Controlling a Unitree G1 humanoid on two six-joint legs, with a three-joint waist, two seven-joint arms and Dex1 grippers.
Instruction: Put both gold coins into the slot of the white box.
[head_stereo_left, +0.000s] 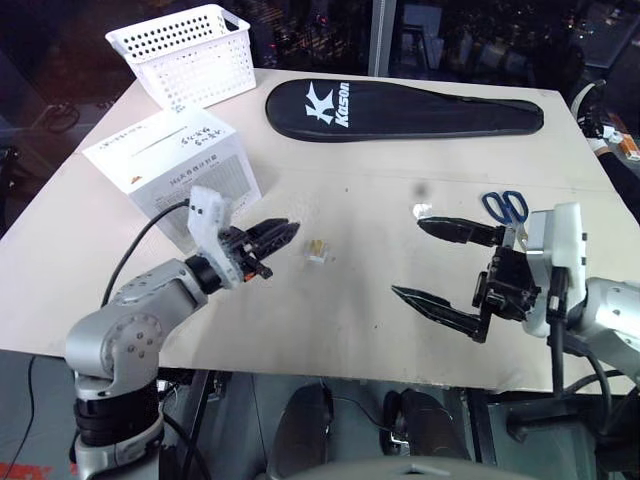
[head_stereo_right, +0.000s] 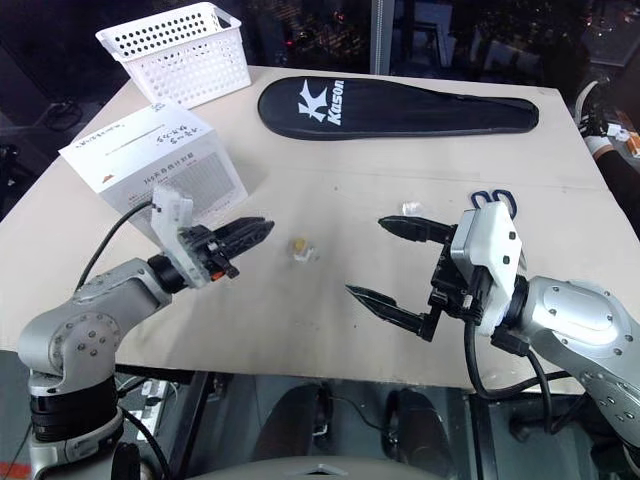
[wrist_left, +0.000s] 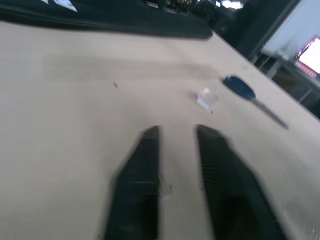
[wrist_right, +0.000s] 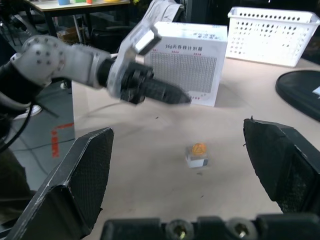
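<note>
A white box stands on the worktop's left side. The left claw, slightly parted and apparently empty, hovers beside one gold coin propped in its holder. The right claw gapes wide, empty, ready for grasping.

I'm reading "Kason" with a big white K on the black racket cover far beyond both grippers. The white box behind the left gripper is showing "366" heading printed characters.
</note>
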